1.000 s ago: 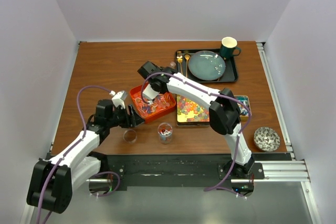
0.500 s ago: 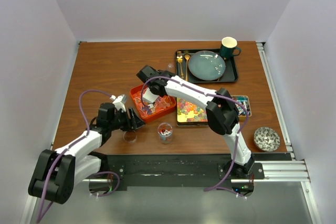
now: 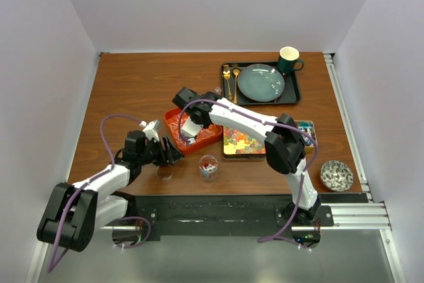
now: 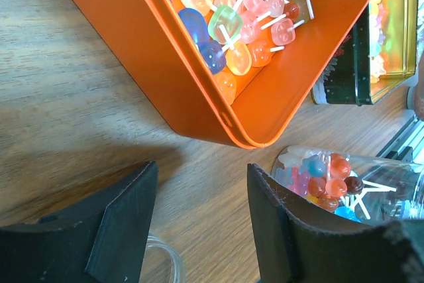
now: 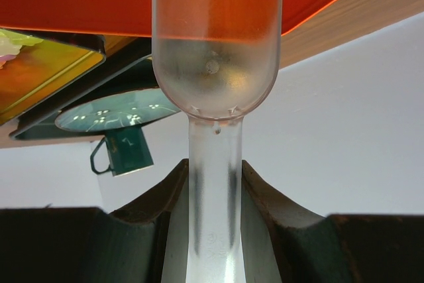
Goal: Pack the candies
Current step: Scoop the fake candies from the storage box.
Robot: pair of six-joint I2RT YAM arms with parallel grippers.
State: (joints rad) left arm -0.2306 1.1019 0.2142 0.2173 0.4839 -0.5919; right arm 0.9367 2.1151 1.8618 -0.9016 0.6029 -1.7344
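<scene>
Candies on short white sticks (image 4: 232, 18) fill the orange tray (image 3: 211, 136) at mid-table. My right gripper (image 3: 190, 127) hangs over that tray, shut on the handle of a clear plastic scoop (image 5: 215, 64) whose bowl points down at the tray. Glossy gummy candies (image 3: 240, 139) lie in a gold tin to the right. A clear cup holding candies (image 3: 208, 166) stands in front of the tray, and it shows as the clear cup (image 4: 331, 177) in the left wrist view. My left gripper (image 3: 173, 152) is open just above the wood, beside an empty clear cup (image 3: 163, 171), holding nothing.
A black tray (image 3: 295, 94) at the back right carries a teal plate (image 3: 261, 81), a green mug (image 3: 289, 61) and gold cutlery (image 3: 231, 77). A second small tin (image 3: 307, 132) and a patterned bowl (image 3: 336, 175) sit at the right.
My right gripper has come slightly nearer and lower over the orange tray with the scoop. The left gripper has stayed almost in place by the cups, still open.
</scene>
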